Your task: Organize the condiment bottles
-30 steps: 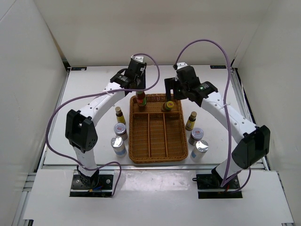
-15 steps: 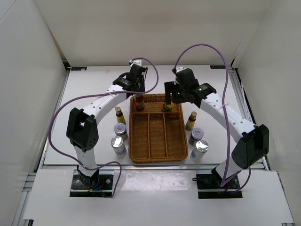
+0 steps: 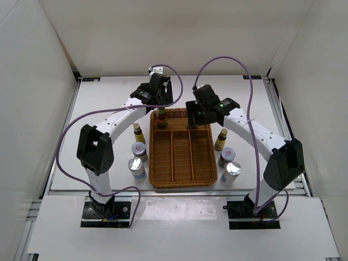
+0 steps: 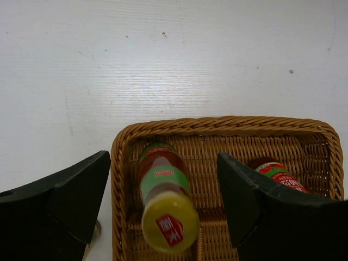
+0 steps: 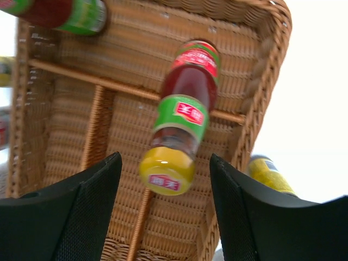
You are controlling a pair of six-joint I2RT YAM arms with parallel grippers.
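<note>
Two tall green-necked, yellow-capped bottles stand in the far compartment of the wicker tray (image 3: pixel 182 163). The left one (image 3: pixel 162 117) (image 4: pixel 166 201) sits between the wide fingers of my left gripper (image 3: pixel 160 104) (image 4: pixel 163 163), which is open and not touching it. My right gripper (image 3: pixel 192 115) (image 5: pixel 165 160) straddles the right bottle (image 5: pixel 179 125), open, with a gap on each side of the cap. In the left wrist view that second bottle (image 4: pixel 280 175) peeks out behind the right finger.
Left of the tray stand a small brown bottle (image 3: pixel 137 131) and two silver-lidded jars (image 3: pixel 140 151) (image 3: pixel 136 167). To its right are another small brown bottle (image 3: pixel 221 139) (image 5: pixel 269 173) and two more jars (image 3: pixel 228 156) (image 3: pixel 232 173). The tray's three long near compartments hold nothing.
My left gripper has opened and let go of the left tall bottle, which now stands in the tray. My right gripper has moved in over the right tall bottle, its jaws narrower.
</note>
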